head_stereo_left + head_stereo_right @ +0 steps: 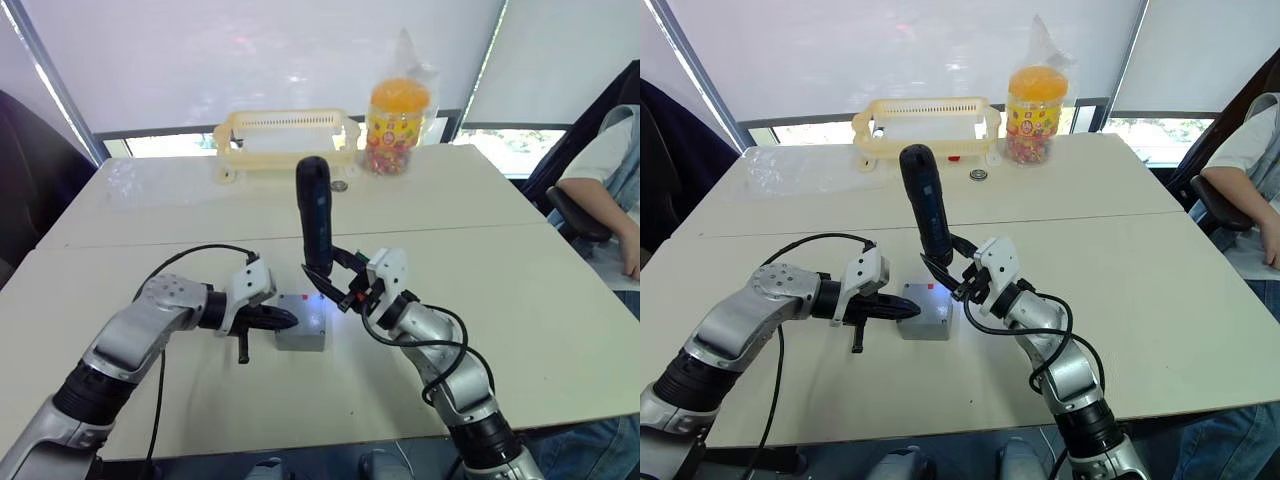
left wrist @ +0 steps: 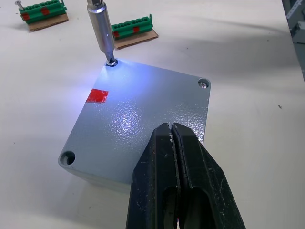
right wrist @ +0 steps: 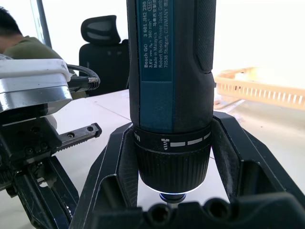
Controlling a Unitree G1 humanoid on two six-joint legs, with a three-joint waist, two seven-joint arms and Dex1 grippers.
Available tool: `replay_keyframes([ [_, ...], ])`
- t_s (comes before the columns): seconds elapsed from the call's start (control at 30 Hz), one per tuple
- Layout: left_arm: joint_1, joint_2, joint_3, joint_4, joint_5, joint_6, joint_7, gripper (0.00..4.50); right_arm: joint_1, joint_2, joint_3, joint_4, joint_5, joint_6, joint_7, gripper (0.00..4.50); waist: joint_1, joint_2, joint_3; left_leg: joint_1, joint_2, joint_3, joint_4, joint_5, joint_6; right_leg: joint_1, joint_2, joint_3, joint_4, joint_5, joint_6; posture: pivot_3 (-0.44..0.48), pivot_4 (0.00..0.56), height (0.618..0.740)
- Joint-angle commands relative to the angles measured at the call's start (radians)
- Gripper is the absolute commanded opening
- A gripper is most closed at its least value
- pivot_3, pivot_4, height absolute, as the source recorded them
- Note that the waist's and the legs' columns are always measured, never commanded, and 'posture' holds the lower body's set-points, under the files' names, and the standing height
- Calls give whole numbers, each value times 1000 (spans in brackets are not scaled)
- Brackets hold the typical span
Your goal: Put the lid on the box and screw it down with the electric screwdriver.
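The grey lid (image 2: 138, 119), with a red mark, lies on the grey box (image 1: 300, 340) in the middle of the near table. The black electric screwdriver (image 1: 314, 225) stands almost upright, my right gripper (image 1: 338, 282) shut on its lower body. Its metal bit (image 2: 102, 31) sits in the lid's corner screw hole, and a light shines on the lid there. A screw (image 2: 203, 83) sits in a neighbouring corner; another corner hole (image 2: 68, 156) is empty. My left gripper (image 1: 285, 320) is shut, empty, tips at the lid's left edge.
A cream basket (image 1: 285, 135) and a jar of sweets (image 1: 397, 115) stand at the table's far side, with a small round metal piece (image 1: 340, 186) near them. Green terminal blocks (image 2: 131, 32) on cardboard lie beyond the box. A person (image 1: 610, 170) sits at the right.
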Motion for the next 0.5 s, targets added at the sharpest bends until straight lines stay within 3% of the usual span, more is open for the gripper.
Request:
replay_keyframes([
  [0.03,17,0,-11,-7,13,6,6,0,49,-39,13,86,-44,54,11,1772,0,0,-1,0,0,0,0,0,0,0,0,0,0,0,0,0,150,740],
  [0.5,20,-4,-11,-7,12,10,10,0,51,-21,20,95,-41,57,5,1772,1,0,-3,3,0,0,-2,0,0,4,0,0,-2,-1,0,0,150,740],
])
